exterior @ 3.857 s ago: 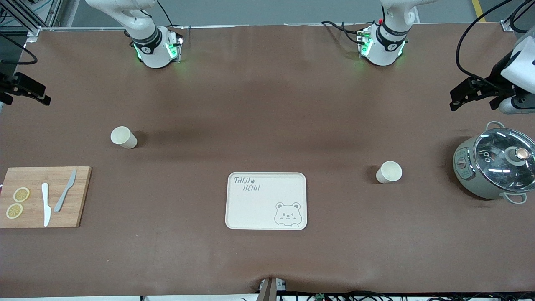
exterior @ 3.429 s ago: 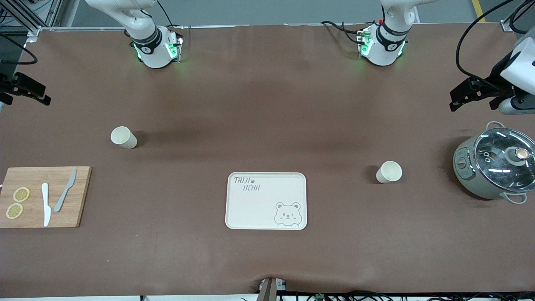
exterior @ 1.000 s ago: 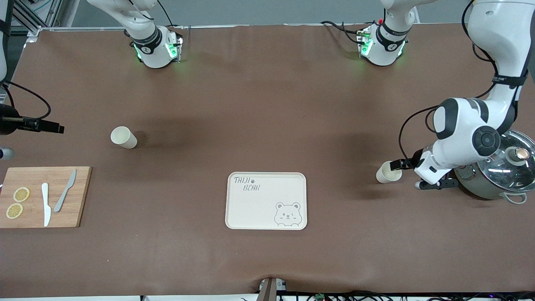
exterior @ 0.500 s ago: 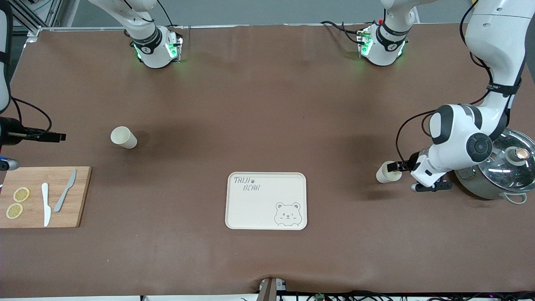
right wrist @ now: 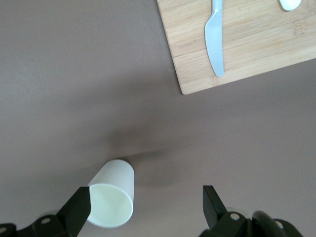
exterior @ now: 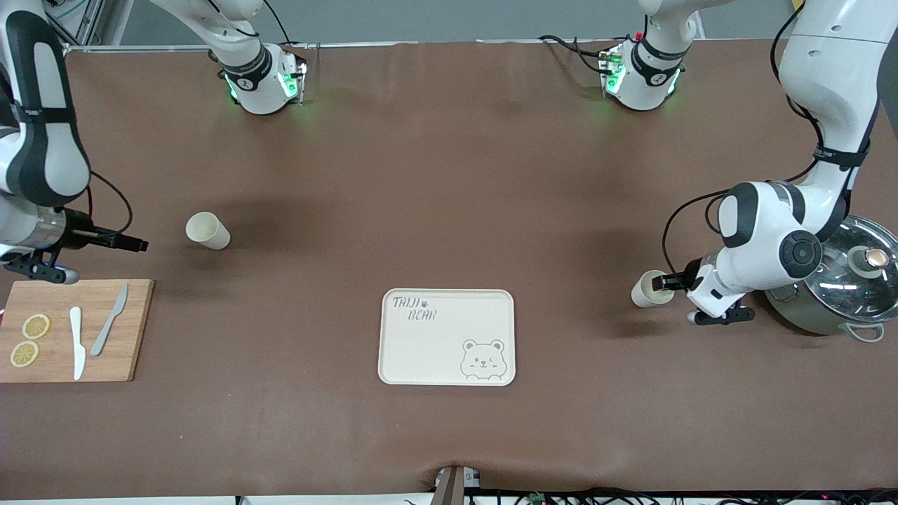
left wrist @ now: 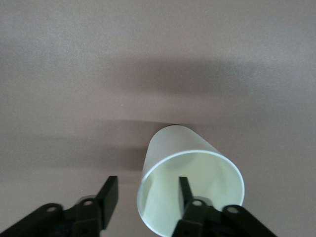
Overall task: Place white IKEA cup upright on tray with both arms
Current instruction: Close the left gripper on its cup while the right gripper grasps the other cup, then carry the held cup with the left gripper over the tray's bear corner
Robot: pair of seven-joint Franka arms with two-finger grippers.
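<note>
Two white cups stand upright on the brown table. One cup [exterior: 208, 230] is toward the right arm's end, the other cup [exterior: 649, 290] toward the left arm's end. The cream tray [exterior: 447, 337] with bear drawing lies between them, nearer the camera, with nothing on it. My left gripper [exterior: 661, 283] is open at its cup [left wrist: 190, 180]; in the left wrist view [left wrist: 147, 193] one finger is inside the cup's mouth and one outside its wall. My right gripper [exterior: 139, 245] is open, short of its cup [right wrist: 112, 200]; in the right wrist view [right wrist: 145, 205] the cup sits by one finger.
A wooden cutting board [exterior: 77, 330] with two knives and lemon slices lies close under the right arm's wrist; it also shows in the right wrist view [right wrist: 247, 44]. A grey pot with a glass lid [exterior: 835, 280] stands right beside the left arm's wrist.
Both arms have swung in from the table's ends. The left gripper has come down onto its cup's rim. The right gripper has moved toward the other cup. Cups and tray have not moved.
</note>
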